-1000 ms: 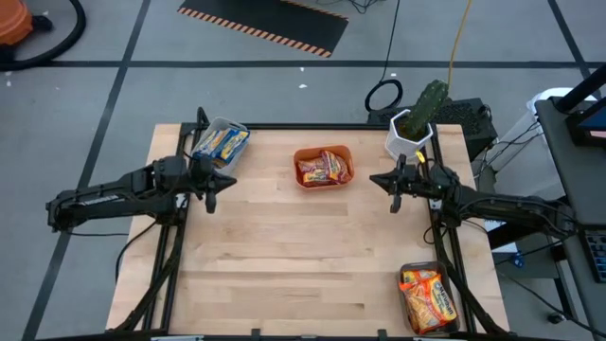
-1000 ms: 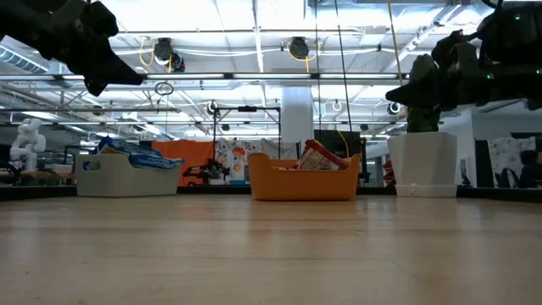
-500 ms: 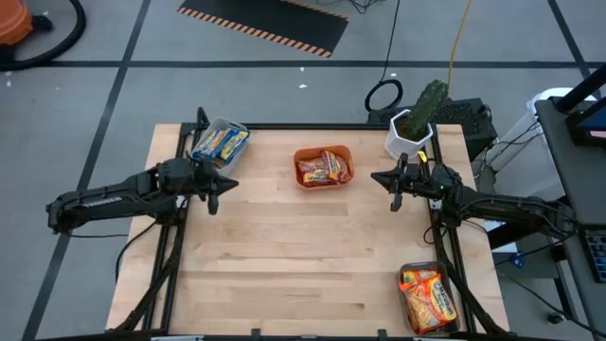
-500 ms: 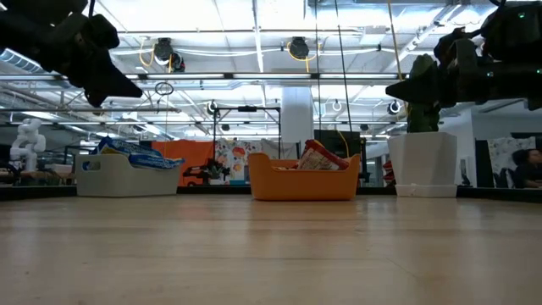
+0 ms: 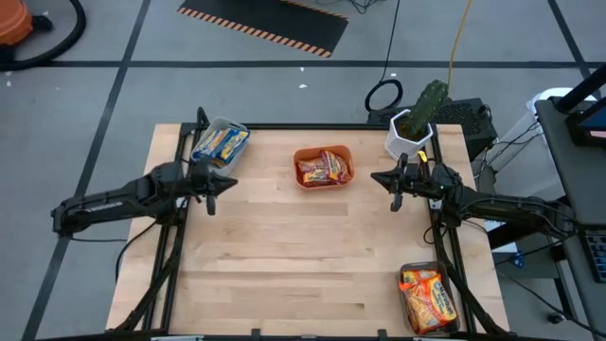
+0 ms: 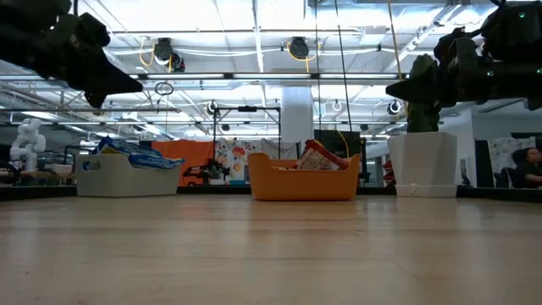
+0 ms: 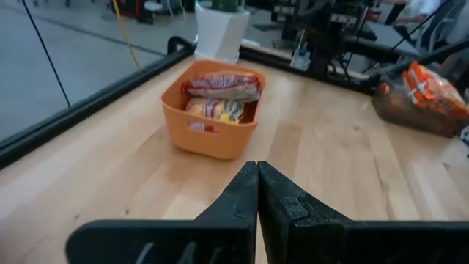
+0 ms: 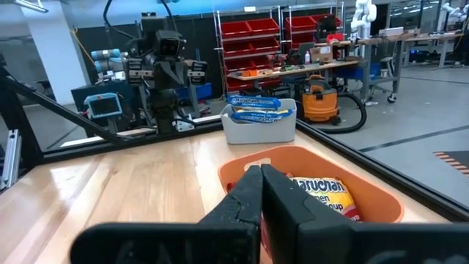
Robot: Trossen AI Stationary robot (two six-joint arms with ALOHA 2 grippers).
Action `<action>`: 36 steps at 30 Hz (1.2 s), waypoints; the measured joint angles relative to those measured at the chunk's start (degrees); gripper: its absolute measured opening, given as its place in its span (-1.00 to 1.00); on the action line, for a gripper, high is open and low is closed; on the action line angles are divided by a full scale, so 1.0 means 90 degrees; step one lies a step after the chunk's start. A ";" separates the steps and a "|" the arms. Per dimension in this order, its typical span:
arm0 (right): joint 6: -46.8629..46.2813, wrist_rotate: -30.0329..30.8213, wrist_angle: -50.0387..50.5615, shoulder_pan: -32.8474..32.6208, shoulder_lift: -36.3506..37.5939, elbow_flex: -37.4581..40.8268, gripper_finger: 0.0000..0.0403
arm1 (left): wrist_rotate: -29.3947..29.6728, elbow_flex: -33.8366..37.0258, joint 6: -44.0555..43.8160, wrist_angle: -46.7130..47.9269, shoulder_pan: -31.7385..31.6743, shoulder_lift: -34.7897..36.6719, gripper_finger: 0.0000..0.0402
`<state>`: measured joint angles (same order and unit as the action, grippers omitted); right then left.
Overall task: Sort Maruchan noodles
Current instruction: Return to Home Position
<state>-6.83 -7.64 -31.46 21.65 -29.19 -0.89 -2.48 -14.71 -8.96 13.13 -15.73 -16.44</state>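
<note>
Left gripper (image 7: 256, 170): fingers pressed together, holding nothing, up off the table (image 7: 352, 154). Right gripper (image 8: 260, 174): same, closed on nothing, raised. The two face each other, well apart.

Orange bin (image 7: 211, 130) sits ahead of the left gripper and close ahead of the right one. Red packs (image 7: 221, 85) are piled in it. The top one is tilted, its long axis crosswise to the left gripper's pointing line.

Grey bin (image 8: 259, 126) is beyond the orange bin from the right gripper, just off the left gripper's side. Blue packs (image 8: 258, 103) lie stacked in it, long axis along the bin.

Clear bin (image 7: 410, 117) is far ahead of the left gripper, back beside the right arm. Orange packs (image 7: 432, 84) lie in it; axis hard to tell.

No loose pack on the table, so sorting looks done.

Packs are likely light. The crinkly film is probably slippery and the noodle block inside brittle. Best hold: a gentle pinch across the short width or at an end seam, no hard squeeze mid-pack.
</note>
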 joint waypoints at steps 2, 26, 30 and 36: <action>-0.0002 0.0005 0.0000 -0.0002 0.0034 0.0002 -1.00 | 0.0001 0.0068 0.0032 -0.0010 0.0000 0.0227 -0.98; 0.0077 0.1409 0.0348 -0.2154 0.0508 0.0002 -1.00 | -0.0057 0.0470 -0.0107 0.0518 0.0010 0.1682 -0.99; 0.0243 0.1314 0.0471 -0.2297 0.0847 0.0002 -1.00 | -0.0167 0.0470 0.0009 0.0529 0.0010 0.1682 -0.99; 0.0343 0.1331 0.1234 -0.2336 0.1597 0.0002 -1.00 | -0.0228 0.0470 0.0016 0.0529 0.0010 0.1682 -1.00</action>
<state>-3.75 4.34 -20.36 0.62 -14.81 -0.86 -4.54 -10.48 -8.82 17.89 -15.64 -1.30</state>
